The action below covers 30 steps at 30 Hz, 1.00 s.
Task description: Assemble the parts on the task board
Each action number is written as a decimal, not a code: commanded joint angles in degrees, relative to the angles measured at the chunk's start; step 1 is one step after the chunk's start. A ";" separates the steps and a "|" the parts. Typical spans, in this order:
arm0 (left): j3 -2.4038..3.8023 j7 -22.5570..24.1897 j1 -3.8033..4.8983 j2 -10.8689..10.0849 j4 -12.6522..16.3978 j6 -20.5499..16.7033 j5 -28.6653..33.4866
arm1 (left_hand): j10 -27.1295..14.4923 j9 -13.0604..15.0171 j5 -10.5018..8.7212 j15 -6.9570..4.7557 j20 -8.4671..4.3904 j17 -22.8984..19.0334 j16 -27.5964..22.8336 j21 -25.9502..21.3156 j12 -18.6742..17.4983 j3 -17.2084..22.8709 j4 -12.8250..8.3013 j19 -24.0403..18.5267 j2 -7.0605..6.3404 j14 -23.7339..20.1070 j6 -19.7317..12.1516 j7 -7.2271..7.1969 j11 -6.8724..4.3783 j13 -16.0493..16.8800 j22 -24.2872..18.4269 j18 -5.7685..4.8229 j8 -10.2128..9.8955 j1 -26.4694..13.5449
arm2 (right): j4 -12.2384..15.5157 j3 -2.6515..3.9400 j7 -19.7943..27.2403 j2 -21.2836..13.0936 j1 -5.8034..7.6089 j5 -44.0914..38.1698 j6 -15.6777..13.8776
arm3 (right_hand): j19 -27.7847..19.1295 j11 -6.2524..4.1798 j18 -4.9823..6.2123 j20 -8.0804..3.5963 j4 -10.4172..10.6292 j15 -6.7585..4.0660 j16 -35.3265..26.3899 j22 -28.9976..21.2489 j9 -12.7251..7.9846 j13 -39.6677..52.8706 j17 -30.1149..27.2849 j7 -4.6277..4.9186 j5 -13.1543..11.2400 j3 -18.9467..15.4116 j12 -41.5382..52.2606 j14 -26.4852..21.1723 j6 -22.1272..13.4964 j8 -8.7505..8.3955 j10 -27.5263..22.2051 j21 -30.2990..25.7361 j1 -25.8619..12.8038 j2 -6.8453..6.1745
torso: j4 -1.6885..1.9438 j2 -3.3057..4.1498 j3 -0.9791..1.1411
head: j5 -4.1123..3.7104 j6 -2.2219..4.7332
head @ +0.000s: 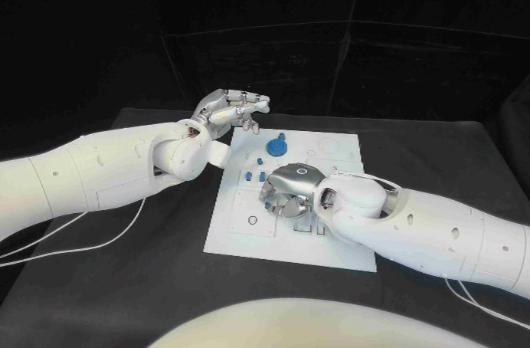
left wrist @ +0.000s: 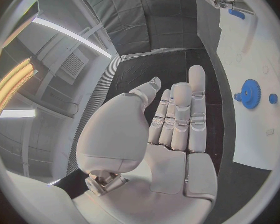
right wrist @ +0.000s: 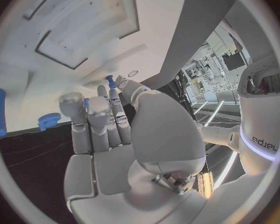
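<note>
Little lettering can be read. In the right wrist view, a few dark letters, seemingly part of a brand name cut off by the body's curve, are printed on the robot's white body. Marks outlined on the task board (head: 289,210) stay illegible.

Matt white task board (head: 249,233), glossy blue plastic gear (head: 276,146), smooth silvery metallic right hand (head: 289,188)
</note>
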 commanded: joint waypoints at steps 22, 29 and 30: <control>0.05 -0.05 0.09 -0.47 0.01 0.81 0.20 | -0.56 -0.07 -0.05 -0.06 0.55 -0.16 -0.02 -0.26 0.27 -0.47 0.00 0.01 0.27 -0.50 -0.59 0.17 0.21 0.12 -0.14 0.73 0.32 0.49 | 5.33 0.14 -1.85 -10.09 1.79 3.89 -7.76 | -3.75 0.41 1.17 0.34 0.23 0.69 -5.24 -6.16 0.07 0.08 -6.91 0.43 0.20 -4.96 0.02 -2.02 -2.21 -0.06 -4.08 -4.32 -0.64 -0.18 | -0.28 -0.15 -0.03 | -0.89 0.91; 0.04 -0.05 0.09 -0.52 0.06 0.89 0.20 | -0.56 -0.07 -0.05 -0.06 0.55 -0.16 -0.02 -0.26 0.27 -0.47 0.00 0.01 0.27 -0.50 -0.59 0.17 0.21 0.12 -0.14 0.73 0.32 0.49 | 6.39 0.29 -3.17 -14.60 4.49 5.36 -6.19 | -6.98 0.27 2.23 0.28 0.92 0.46 -10.77 -13.22 0.06 0.15 -13.31 -0.44 1.37 -11.88 0.41 -3.00 -4.05 -0.11 -6.94 -9.81 -0.52 -0.28 | -0.35 -0.18 0.05 | -1.32 1.35; 0.04 -0.05 0.09 -0.52 0.05 0.90 0.20 | -0.56 -0.07 -0.05 -0.06 0.55 -0.16 -0.02 -0.26 0.27 -0.47 0.00 0.01 0.27 -0.50 -0.59 0.17 0.21 0.12 -0.14 0.73 0.32 0.49 | 6.50 0.30 -3.42 -14.99 4.71 5.44 -5.75 | -7.01 0.30 2.31 0.24 1.13 0.47 -11.19 -13.75 0.07 0.16 -13.78 -0.71 1.59 -13.34 0.53 -2.97 -4.42 -0.08 -7.24 -10.32 -0.23 -0.03 | -0.31 -0.17 0.04 | -1.40 1.39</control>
